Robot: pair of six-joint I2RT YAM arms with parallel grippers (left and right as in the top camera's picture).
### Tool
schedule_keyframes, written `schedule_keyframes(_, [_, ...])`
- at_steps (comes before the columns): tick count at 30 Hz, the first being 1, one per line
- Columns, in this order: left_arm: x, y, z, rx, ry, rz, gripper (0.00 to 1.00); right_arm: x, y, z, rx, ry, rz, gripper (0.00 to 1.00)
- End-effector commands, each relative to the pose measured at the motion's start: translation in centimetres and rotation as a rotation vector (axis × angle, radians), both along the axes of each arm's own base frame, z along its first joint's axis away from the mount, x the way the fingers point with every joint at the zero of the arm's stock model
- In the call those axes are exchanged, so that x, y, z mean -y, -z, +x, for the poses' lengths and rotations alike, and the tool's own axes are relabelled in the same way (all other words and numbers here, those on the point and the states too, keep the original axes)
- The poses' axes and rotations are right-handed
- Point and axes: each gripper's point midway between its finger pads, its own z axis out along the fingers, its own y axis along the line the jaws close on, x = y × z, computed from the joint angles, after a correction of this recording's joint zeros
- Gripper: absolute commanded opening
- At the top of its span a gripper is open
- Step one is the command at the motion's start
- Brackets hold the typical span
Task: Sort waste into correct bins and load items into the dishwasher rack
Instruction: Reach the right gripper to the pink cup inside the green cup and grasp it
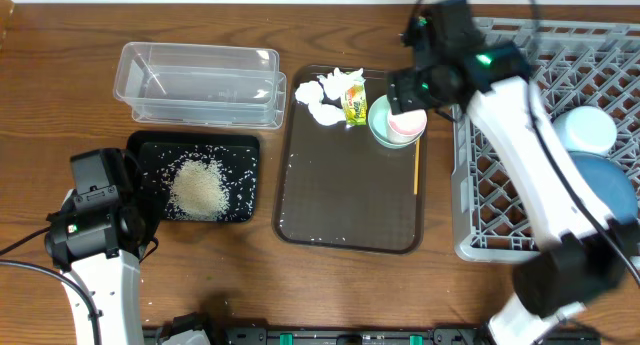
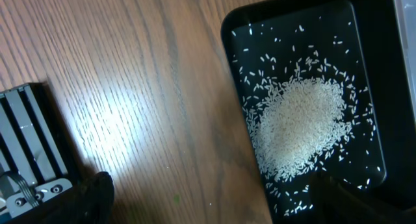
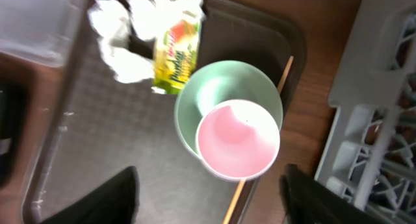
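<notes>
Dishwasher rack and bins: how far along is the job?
Done: rice in the black tray, dark-blue bowl and light-blue bowl in the rack. In hand: right pincer open over the pink cup nested in the mint-green bowl. Remaining: those two, the stick, tissues and wrapper on the brown tray.

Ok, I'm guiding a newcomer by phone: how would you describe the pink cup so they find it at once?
On the brown serving tray mid-table, look at the far right corner beside the grey dishwasher rack. A mint-green bowl sits there with the pink cup nested inside. It is the only pink thing, smaller than that bowl.
</notes>
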Motion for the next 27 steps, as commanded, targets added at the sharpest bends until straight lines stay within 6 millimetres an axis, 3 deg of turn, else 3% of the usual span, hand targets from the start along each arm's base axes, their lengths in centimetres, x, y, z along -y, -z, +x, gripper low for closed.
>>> schedule_keyframes(1, [-0.2, -0.5, 0.2, 0.011, 0.001, 0.003, 0.97, -0.8, 1.7, 1.5, -0.015, -0.019, -0.090, 0.64])
schedule_keyframes(11, [-0.2, -0.5, 0.2, 0.011, 0.001, 0.003, 0.97, -1.7, 9.4, 1.9, -0.163, 0.049, -0.149, 0.60])
schedule_keyframes(14, [-0.2, -0.5, 0.2, 0.011, 0.001, 0.003, 0.97, -1.7, 10.6, 1.7, -0.194, 0.089, -0.147, 0.52])
schedule_keyframes(17, [-0.2, -0.5, 0.2, 0.011, 0.001, 0.003, 0.97, -1.7, 10.9, 1.7, -0.202, 0.097, -0.148, 0.42])
schedule_keyframes(25, [-0.2, -0.5, 0.2, 0.011, 0.001, 0.003, 0.97, -1.7, 10.1, 1.6, -0.193, 0.108, -0.140, 0.02])
schedule_keyframes(27, [-0.2, -0.5, 0.2, 0.011, 0.001, 0.003, 0.97, -1.6, 9.2, 1.7, -0.183, 0.116, -0.132, 0.01])
